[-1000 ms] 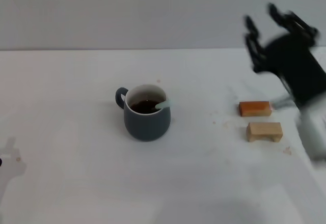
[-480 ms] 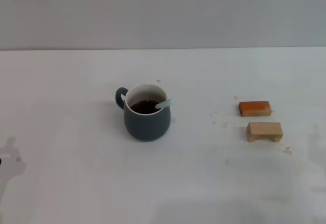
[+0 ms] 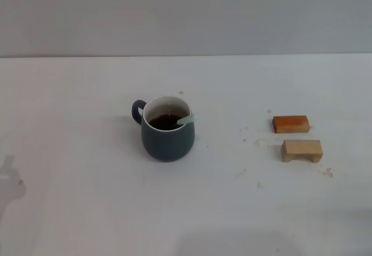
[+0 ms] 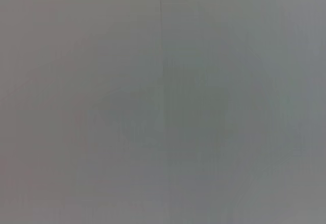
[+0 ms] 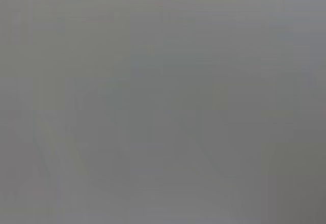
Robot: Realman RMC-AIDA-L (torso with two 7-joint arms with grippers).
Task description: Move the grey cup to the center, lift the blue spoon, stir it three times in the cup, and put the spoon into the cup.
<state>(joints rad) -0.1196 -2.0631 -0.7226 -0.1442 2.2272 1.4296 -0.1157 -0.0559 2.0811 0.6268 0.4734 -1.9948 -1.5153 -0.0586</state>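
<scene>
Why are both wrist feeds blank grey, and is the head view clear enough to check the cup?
Left wrist view: flat grey surface with one faint vertical seam, nothing else. Right wrist view: featureless grey. Head view: evenly lit, no glare; the grey cup and the blue spoon resting in it read clearly, soft shadows under the orange block and tan block.

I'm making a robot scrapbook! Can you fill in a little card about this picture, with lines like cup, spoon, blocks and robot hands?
cup: grey cup upright near the table's middle, handle toward the robot's left, dark brown liquid inside
spoon: blue spoon in the cup, pale handle leaning on the rim toward the robot's right
blocks: orange block and tan block lying to the robot's right, apart from the cup
table: white table, a few crumbs near the blocks
robot hands: neither gripper is in view
</scene>
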